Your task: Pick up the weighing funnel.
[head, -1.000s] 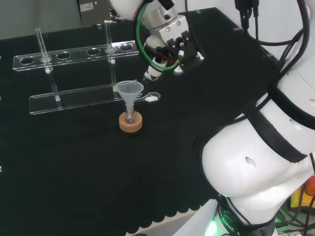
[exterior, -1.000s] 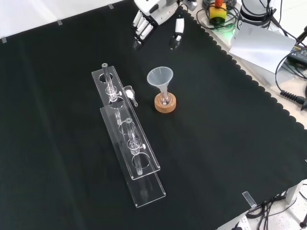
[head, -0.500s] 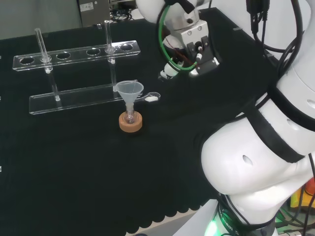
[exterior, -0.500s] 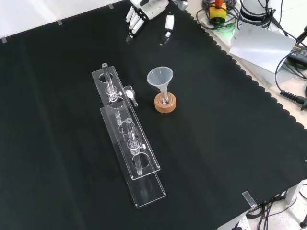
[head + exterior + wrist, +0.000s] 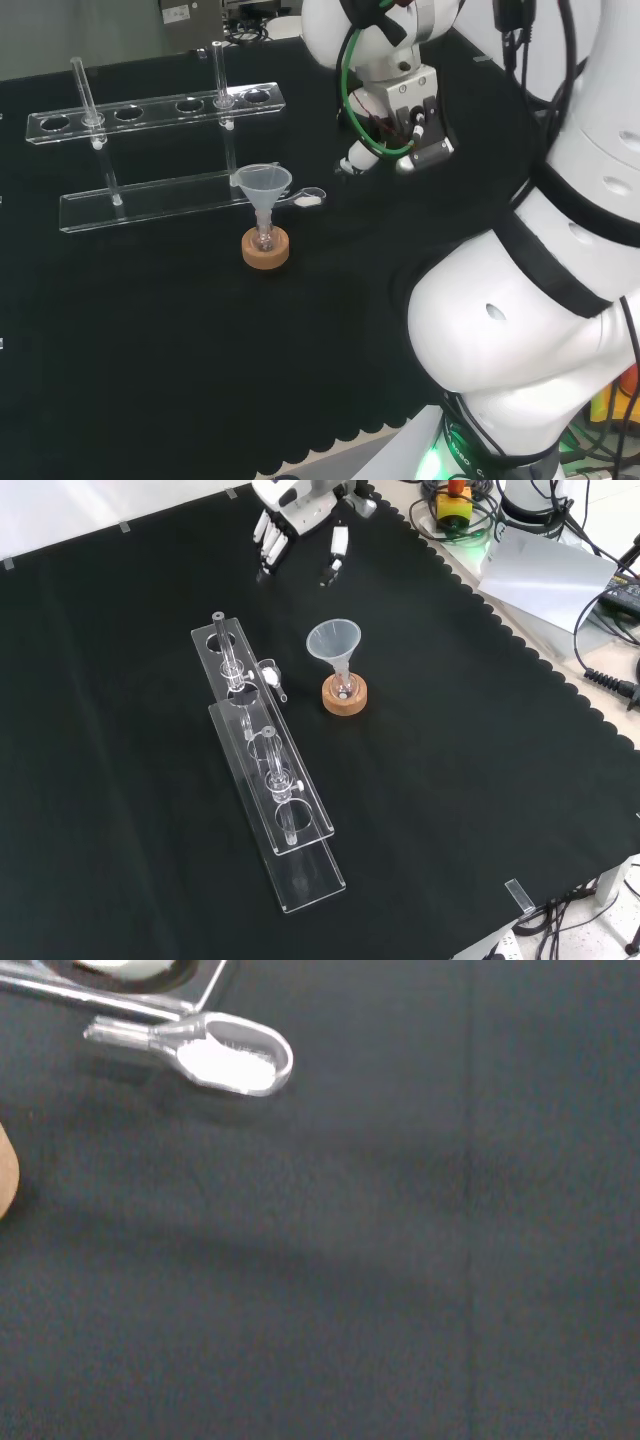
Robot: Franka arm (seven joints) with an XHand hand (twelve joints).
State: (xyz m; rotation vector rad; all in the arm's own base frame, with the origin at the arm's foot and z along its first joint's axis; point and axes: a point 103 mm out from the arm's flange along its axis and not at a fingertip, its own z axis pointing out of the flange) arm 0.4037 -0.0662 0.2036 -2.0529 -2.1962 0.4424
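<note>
Going left to right in the head view: the clear test tube rack is on the far left. Next is the funnel, mouth up, on its cork ring. The weighing funnel lies flat on the black cloth just right of the funnel, by the rack's right end, with white powder in its scoop. Further right, the hand hangs over the cloth, fingers spread and relaxed, holding nothing, well apart from the weighing funnel.

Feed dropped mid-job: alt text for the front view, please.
The weighing funnel lies on the cloth beside the clear rack, untouched. The open hand hangs at the view's top, apart from it; the funnel stands upright above a cork ring.
</note>
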